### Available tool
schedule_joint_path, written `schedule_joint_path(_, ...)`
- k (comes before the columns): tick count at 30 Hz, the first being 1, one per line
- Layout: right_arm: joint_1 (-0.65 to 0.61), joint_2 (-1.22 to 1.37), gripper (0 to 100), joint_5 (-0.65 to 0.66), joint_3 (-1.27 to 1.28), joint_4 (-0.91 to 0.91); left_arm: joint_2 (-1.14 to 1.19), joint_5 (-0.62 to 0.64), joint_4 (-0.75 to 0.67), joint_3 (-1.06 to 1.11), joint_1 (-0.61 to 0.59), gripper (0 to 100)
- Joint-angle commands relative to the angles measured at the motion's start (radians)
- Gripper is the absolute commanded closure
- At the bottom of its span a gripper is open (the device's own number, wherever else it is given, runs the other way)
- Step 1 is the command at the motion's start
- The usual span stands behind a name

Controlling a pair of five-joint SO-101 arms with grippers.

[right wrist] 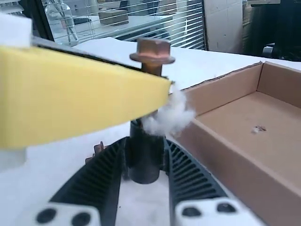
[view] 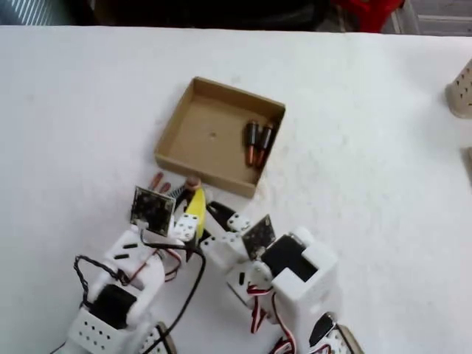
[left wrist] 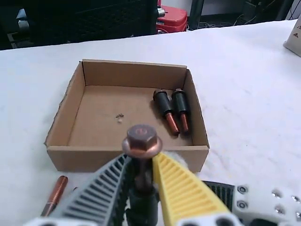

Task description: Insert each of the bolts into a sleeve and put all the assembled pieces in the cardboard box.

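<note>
Table point(view: 369, 147): white top, wide, plain.

Red container point(view: 369, 11): beyond the table's far edge, hard plastic by the look of it; it also shows in the left wrist view point(left wrist: 171, 19).

Pale perforated object point(view: 461, 92): stands at the table's edge, close to another tan object; cut off by the frame.

Dark slatted crate point(left wrist: 84, 21): behind the table, possibly a storage bin.

Window blinds point(right wrist: 188, 23): horizontal slats, in the room behind.

Glass bottle point(right wrist: 63, 21): clear and upright, on a surface before the blinds.
</note>
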Motion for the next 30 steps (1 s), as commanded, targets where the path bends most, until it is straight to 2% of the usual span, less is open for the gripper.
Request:
schedule_joint_path(1, -0.002, -0.013, 98.2, 0.006, 0.002, 0.001, -0.013, -0.014, 0.038, -0.021, 0.016, 94)
schedule_joint_path(6, -0.001, -0.013, 98.2, 0.006, 0.002, 0.001, -0.013, -0.014, 0.15, -0.023, 0.022, 80)
schedule_joint_path(15, -0.001, -0.013, 98.2, 0.008, 0.002, 0.001, -0.015, -0.014, 0.226, -0.023, 0.024, 84)
schedule_joint_path(23, -0.001, -0.013, 98.2, 0.009, 0.002, 0.001, -0.015, -0.051, 0.324, -0.018, 0.016, 72)
schedule_joint_path(30, -0.001, -0.013, 98.2, 0.009, 0.002, 0.001, -0.015, -0.052, 0.322, -0.023, 0.016, 71)
